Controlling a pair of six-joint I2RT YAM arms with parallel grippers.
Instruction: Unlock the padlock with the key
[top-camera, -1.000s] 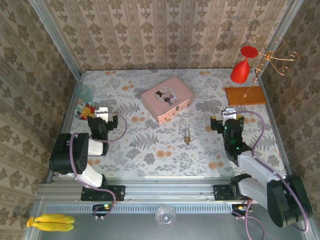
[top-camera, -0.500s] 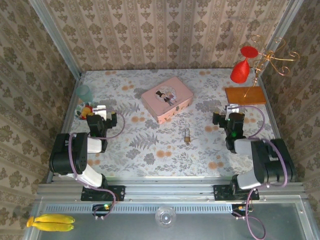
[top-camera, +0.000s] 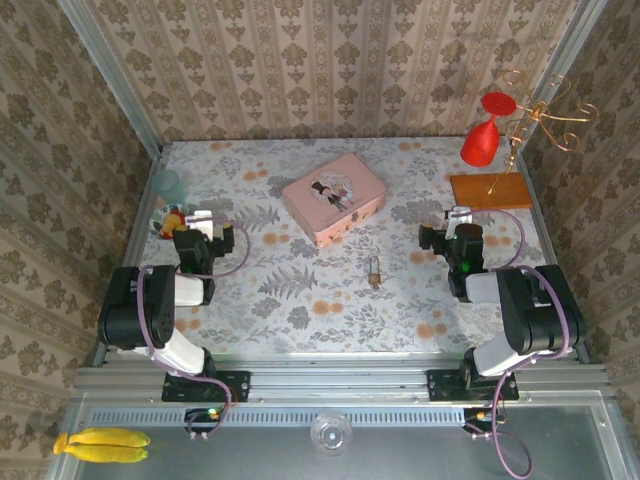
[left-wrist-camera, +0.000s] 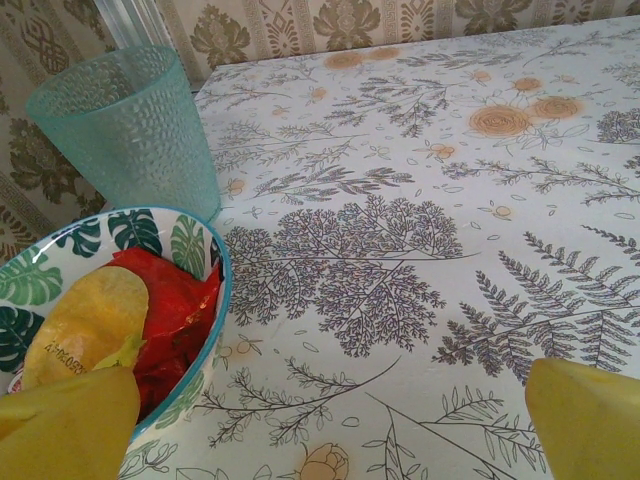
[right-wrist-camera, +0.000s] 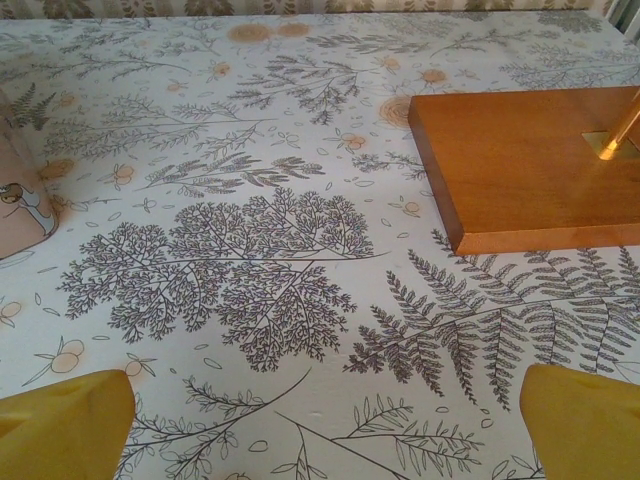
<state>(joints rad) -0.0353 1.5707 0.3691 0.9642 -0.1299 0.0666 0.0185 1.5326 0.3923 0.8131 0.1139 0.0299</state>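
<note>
- Hands first: the right hand (top-camera: 452, 232) sits at the right middle of the top view, spread wide and carrying nothing. Its yellow fingertips (right-wrist-camera: 65, 425) poke in at the lower corners of its wrist view, with bare flowered surface (top-camera: 300, 300) between them.
- The left hand (top-camera: 205, 235) is at the left middle of the top view, equally wide and empty. It is just beside a leaf-print bowl (left-wrist-camera: 218, 290) and a teal cup (left-wrist-camera: 130, 130).
- The right hand points toward the top of the frame. Ahead of it are a wooden base (right-wrist-camera: 530, 160) at the upper right of its wrist view and a corner of the pink tin (right-wrist-camera: 20, 200) at the left edge.
- The padlock (top-camera: 374, 272) lies a little right of centre in the top view, below the pink tin and apart from it, touching nothing else.
- From the right hand it lies down and to the left in the frame, so off to the side and behind the fingertips. From the left hand it is well apart, off to the right.
- The right hand is clearly the nearer of the two.
- Its long axis runs roughly up and down the frame, with the silvery shackle toward the top and the brass body toward the bottom, as far as I can tell at this size.
- To my eye, the right hand would need to draw back and swing left before it could come over the lock.
- I cannot make out a key.
</note>
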